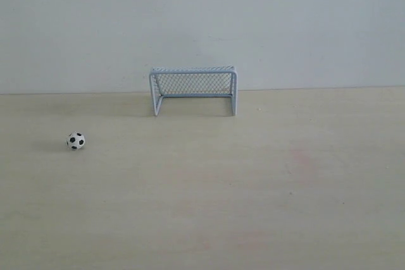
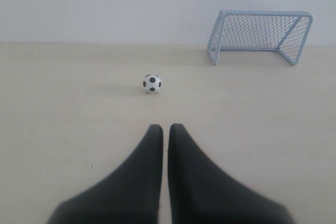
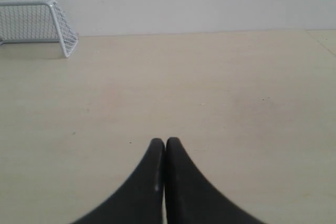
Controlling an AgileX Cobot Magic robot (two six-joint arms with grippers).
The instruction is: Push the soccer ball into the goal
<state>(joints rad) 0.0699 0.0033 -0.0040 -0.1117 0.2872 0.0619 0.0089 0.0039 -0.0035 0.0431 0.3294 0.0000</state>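
Observation:
The soccer ball point(image 1: 76, 141) point(image 2: 152, 83), tiny and white with black patches, rests on the pale wooden table at the left. The goal point(image 1: 193, 88) point(image 2: 259, 35) point(image 3: 38, 20), a pale grey tube frame with mesh netting, stands against the back wall, its mouth facing the table front. In the left wrist view my left gripper point(image 2: 166, 128) is shut and empty, its black tips a short way in front of the ball. In the right wrist view my right gripper point(image 3: 165, 141) is shut and empty over bare table, far from the goal. Neither gripper shows in the exterior view.
A plain pale wall point(image 1: 202, 23) runs along the back of the table point(image 1: 253, 181). A seam or edge of the tabletop point(image 3: 325, 38) shows at one corner of the right wrist view.

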